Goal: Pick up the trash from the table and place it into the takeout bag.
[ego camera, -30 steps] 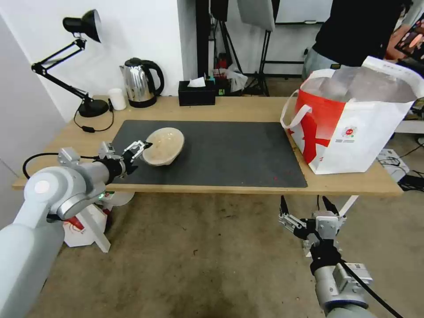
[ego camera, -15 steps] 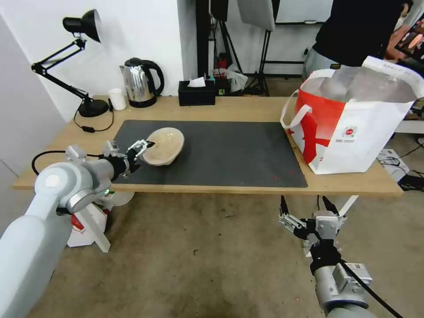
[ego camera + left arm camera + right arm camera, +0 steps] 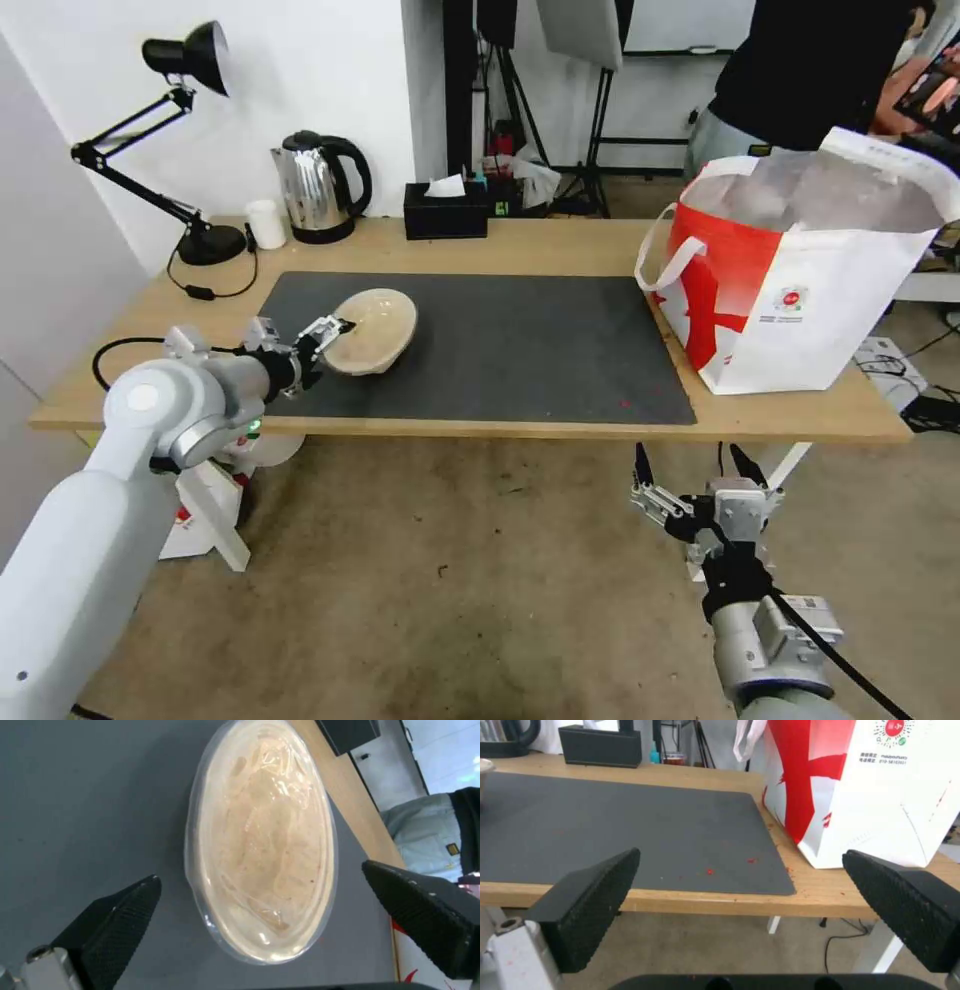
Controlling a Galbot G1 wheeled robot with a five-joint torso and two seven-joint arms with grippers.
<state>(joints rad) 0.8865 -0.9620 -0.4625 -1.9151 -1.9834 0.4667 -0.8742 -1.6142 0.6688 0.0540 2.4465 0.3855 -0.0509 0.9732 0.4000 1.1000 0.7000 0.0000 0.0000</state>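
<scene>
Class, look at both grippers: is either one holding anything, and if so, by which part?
Nothing is held. The left gripper is open astride the beige bowl, fingers clear of its rim; the right gripper hangs open below the table.

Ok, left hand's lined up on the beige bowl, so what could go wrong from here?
1. The left hand is open at the edge of the shallow beige bowl; a grip on that thin rim might slip.
2. The takeout bag stands at the table's far end with tall walls, so a low carry could knock it.
</scene>
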